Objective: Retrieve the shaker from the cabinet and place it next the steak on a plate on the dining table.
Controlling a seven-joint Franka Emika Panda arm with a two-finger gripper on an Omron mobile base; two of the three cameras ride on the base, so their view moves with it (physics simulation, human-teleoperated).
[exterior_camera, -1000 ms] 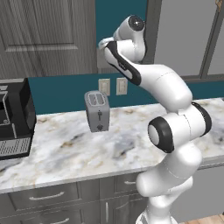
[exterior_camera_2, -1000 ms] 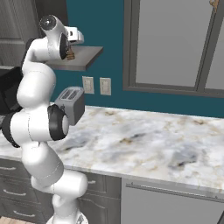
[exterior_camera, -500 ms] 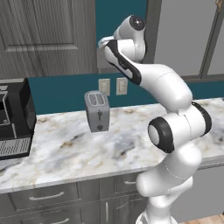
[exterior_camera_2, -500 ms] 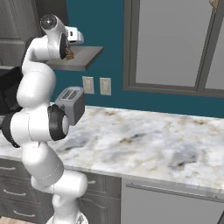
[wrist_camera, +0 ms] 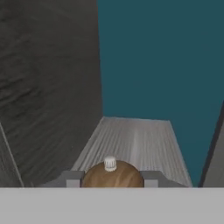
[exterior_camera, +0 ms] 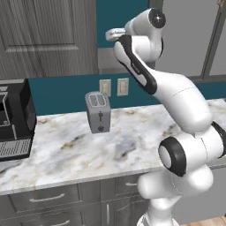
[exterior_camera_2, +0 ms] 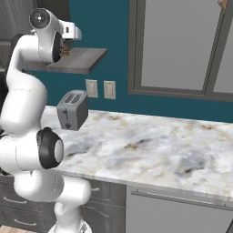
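Brown wood shows at the bottom of the hand view: the round top of the shaker [wrist_camera: 113, 176], with a small pale knob, sits between the two grey fingertips [wrist_camera: 72, 178]. The gripper [wrist_camera: 112, 179] is closed on the shaker, with a tip against each side of the wooden top. Beyond it lies the grey shelf [wrist_camera: 135, 140] of the cabinet [wrist_camera: 48, 87], so the shaker is up at the shelf, near its front edge. Whether its foot stands on the shelf or is already lifted I cannot tell, because the lower body is hidden.

From the right base view the arm reaches high to the shelf [exterior_camera_2: 82, 61], well above the toaster [exterior_camera_2: 71, 109] and the marble counter [exterior_camera_2: 150, 145].

My judgement is that the first part, the grasp, is done. What is left is most of the task: to bring the shaker out of the cabinet, to carry it to the table, and to set it down beside the steak on the plate.
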